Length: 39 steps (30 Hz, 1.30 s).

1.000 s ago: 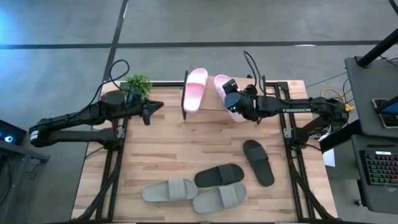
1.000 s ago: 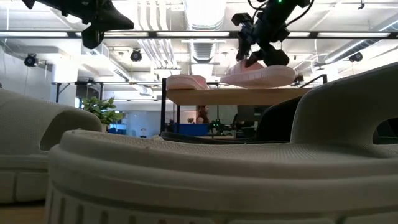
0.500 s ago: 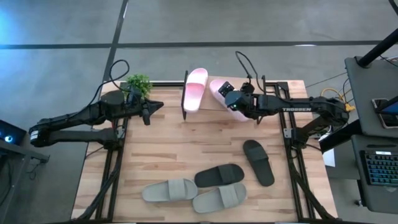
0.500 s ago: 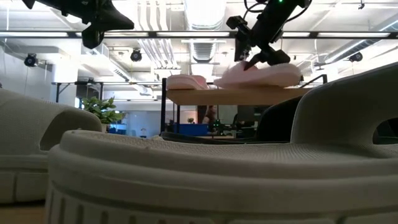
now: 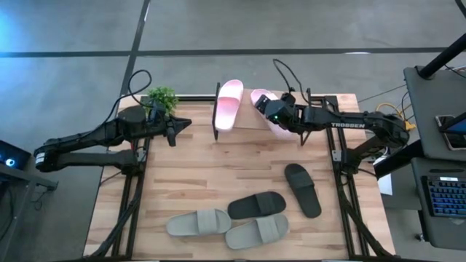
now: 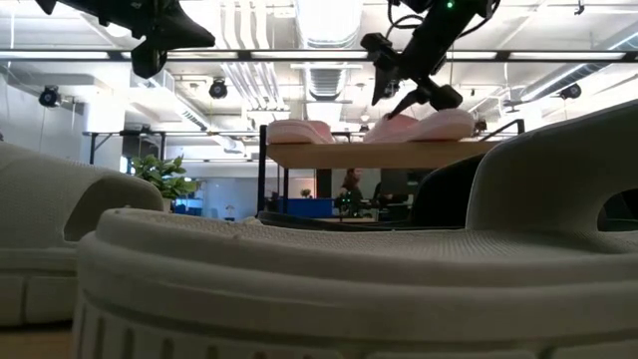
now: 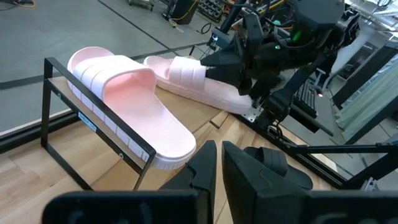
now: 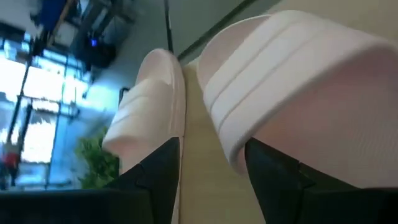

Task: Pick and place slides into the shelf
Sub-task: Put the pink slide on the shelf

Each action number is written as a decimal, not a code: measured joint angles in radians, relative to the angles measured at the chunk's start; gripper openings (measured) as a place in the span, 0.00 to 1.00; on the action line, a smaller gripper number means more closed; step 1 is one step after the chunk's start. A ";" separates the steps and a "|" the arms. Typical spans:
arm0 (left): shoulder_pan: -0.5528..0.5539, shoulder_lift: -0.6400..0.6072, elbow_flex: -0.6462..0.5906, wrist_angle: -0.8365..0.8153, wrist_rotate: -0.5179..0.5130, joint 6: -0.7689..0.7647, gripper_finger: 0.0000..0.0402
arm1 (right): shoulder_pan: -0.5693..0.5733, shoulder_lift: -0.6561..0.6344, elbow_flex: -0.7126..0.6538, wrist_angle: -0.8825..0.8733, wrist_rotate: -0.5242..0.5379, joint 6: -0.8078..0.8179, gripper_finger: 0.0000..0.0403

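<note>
Right gripper (image 5: 274,110) first: from above I see it at upper centre-right of the frame, over the second pale pink slide (image 5: 263,109) on the shelf (image 5: 247,121). Its fingers stand apart and I see nothing held; whether they touch the strap I cannot tell from here. The first pale pink slide (image 5: 228,104) lies just to its left on the same shelf. My left gripper (image 5: 173,129) waits at left of centre, closed and empty, near a small green plant (image 5: 163,97). Lower on the wooden table (image 5: 204,175) lie two black slides (image 5: 257,204) (image 5: 303,189) and the two grey-green slides (image 5: 198,222) (image 5: 256,231), the green pair at bottom centre.

Low view: the right gripper (image 6: 404,85) hangs at top centre-right, fingers spread just above the pink slide (image 6: 427,126), which rests on the plank of the shelf (image 6: 379,153). The other pink slide (image 6: 301,131) sits to its left. The left gripper (image 6: 150,55) is at upper left. A grey-green slide (image 6: 329,289) fills the foreground.

Left wrist view: both pink slides (image 7: 134,106) (image 7: 193,78) lie side by side on the shelf, with the right gripper (image 7: 214,60) at the farther one's strap.

Right wrist view: the dark fingers (image 8: 158,171) stand apart at the bottom, the near pink slide (image 8: 311,99) just ahead of them, the other (image 8: 152,106) beside it.
</note>
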 joint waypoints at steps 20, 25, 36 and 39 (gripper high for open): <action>0.000 0.000 0.000 0.000 -0.009 0.000 0.03 | -0.019 -0.201 0.001 -0.428 -0.157 -0.470 0.33; 0.000 0.010 0.000 0.004 -0.034 0.001 0.03 | -0.064 -0.201 0.002 -0.423 -0.180 -0.528 0.16; 0.000 0.043 0.000 0.072 -0.034 -0.002 0.03 | -0.187 -0.136 0.001 -0.474 -0.189 -0.668 0.03; 0.000 0.048 0.000 0.082 -0.034 -0.002 0.03 | -0.198 -0.097 0.001 -0.474 -0.251 -0.724 0.03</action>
